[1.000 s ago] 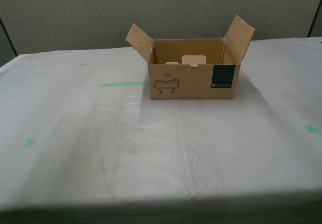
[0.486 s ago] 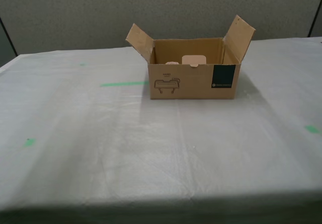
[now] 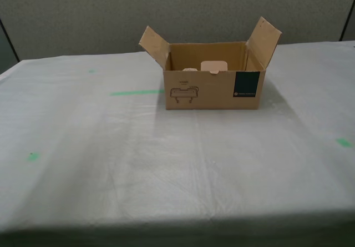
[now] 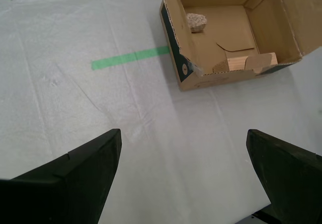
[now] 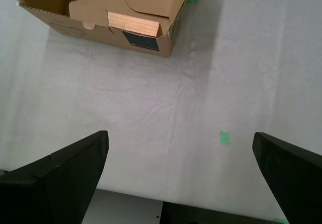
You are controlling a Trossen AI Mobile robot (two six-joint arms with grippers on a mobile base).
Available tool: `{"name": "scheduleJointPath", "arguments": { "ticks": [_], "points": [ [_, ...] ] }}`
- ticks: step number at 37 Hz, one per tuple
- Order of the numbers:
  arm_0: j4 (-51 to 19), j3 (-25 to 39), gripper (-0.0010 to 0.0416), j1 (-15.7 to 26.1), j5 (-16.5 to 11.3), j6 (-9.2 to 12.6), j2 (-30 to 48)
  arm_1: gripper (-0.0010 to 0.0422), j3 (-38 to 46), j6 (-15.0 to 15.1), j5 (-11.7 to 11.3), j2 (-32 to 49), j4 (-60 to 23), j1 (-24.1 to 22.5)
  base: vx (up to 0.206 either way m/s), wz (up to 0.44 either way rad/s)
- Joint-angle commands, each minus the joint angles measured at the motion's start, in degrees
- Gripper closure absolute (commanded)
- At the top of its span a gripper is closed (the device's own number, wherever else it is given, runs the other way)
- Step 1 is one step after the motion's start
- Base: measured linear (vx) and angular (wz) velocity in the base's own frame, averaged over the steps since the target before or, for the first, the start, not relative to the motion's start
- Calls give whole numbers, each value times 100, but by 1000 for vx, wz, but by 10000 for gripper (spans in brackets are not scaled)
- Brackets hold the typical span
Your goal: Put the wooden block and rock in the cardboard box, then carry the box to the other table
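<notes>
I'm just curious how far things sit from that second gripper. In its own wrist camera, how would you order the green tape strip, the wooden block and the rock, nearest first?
From my second gripper, open above the white cloth:
1. Green tape strip, on the cloth beside the cardboard box.
2. Wooden block, inside the box against its near wall.
3. Rock, deeper in the box, near its far wall.

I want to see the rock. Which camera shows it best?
The second wrist view: it looks down into the cardboard box, so the rock shows whole on the box floor. The first wrist view does not show it, and in the exterior view the front wall hides the box floor.
</notes>
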Motion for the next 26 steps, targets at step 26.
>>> {"name": "scheduleJointPath", "arguments": {
  "ticks": [26],
  "points": [
    [20, 197, 7, 4, 28, 4, -4, 73, -1032, -212, 31, -634, 249, -7, 0, 0]
  ]
}}
